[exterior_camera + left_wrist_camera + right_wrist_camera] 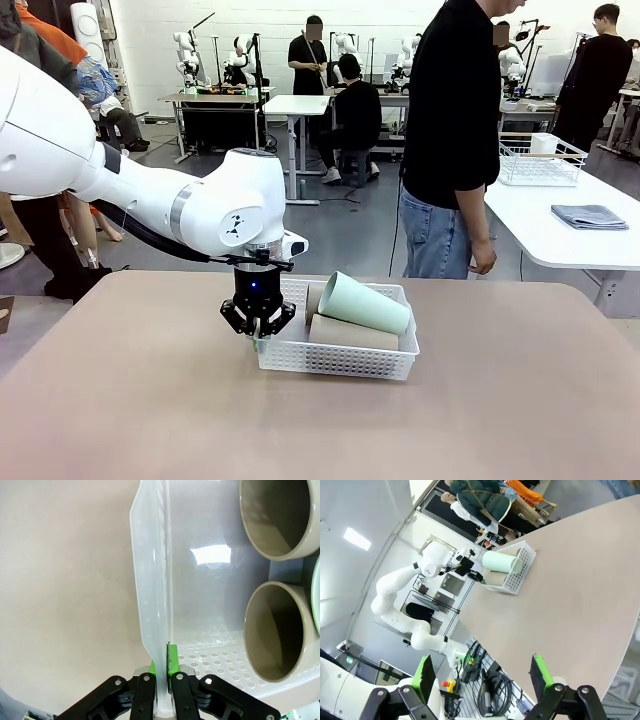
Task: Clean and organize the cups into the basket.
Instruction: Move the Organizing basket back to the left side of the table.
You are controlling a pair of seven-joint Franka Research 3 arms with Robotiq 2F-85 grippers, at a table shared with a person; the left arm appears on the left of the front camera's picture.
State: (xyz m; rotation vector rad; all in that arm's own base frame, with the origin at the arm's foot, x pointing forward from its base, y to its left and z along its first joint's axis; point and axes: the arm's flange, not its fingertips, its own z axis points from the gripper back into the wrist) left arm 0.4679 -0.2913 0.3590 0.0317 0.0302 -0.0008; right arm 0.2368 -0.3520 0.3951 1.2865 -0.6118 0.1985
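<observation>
The white basket (340, 361) stands in the middle of the table and holds the cups lying on their sides. A mint green cup (362, 303) rests on top of a brown cup (352, 334), and a second brown cup (314, 298) lies behind. My left gripper (259, 338) points straight down, shut on the basket's left end wall. In the left wrist view that gripper (162, 672) pinches the thin wall (152, 580), with two brown cup mouths (277, 517) (274, 630) inside. My right gripper (482, 680) is open, off the table's edge, far from the basket (520, 570).
A person (455, 130) stands at the far edge of the table, arms down. Behind on the right, another table carries a white wire rack (540, 160) and a folded grey cloth (590, 216). Bare table surface surrounds the basket.
</observation>
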